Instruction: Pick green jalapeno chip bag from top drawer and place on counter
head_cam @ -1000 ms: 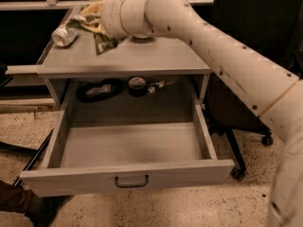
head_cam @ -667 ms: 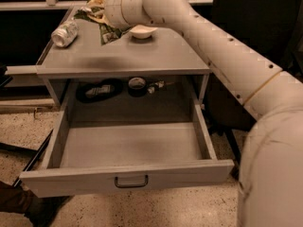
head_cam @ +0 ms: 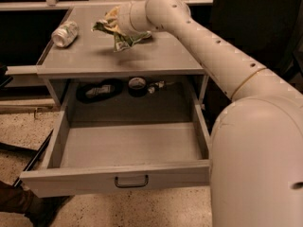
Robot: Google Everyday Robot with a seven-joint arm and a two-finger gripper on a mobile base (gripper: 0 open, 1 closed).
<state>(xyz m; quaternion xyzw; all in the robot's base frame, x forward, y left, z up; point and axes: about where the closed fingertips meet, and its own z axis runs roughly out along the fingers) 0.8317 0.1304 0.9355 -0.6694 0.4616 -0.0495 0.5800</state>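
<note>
The green jalapeno chip bag [head_cam: 121, 40], crumpled light green and white foil, hangs from my gripper [head_cam: 111, 25] just above the back middle of the counter [head_cam: 156, 56]. The gripper is shut on the bag's top and is mostly hidden behind my white wrist. The bag's lower corner is close to the counter surface; I cannot tell whether it touches. The top drawer [head_cam: 61, 141] is pulled fully open below, and a few small items lie at its back. Its dark handle [head_cam: 131, 181] faces me.
A crushed silvery can [head_cam: 65, 33] lies at the counter's back left. A dark coiled item [head_cam: 98, 90] and a round black roll [head_cam: 137, 85] sit at the drawer's back under the counter. My arm crosses the counter's right side. The floor is speckled.
The gripper with the bag has moved right and slightly down, from the counter's back left toward its back middle. The drawer and can have not moved.
</note>
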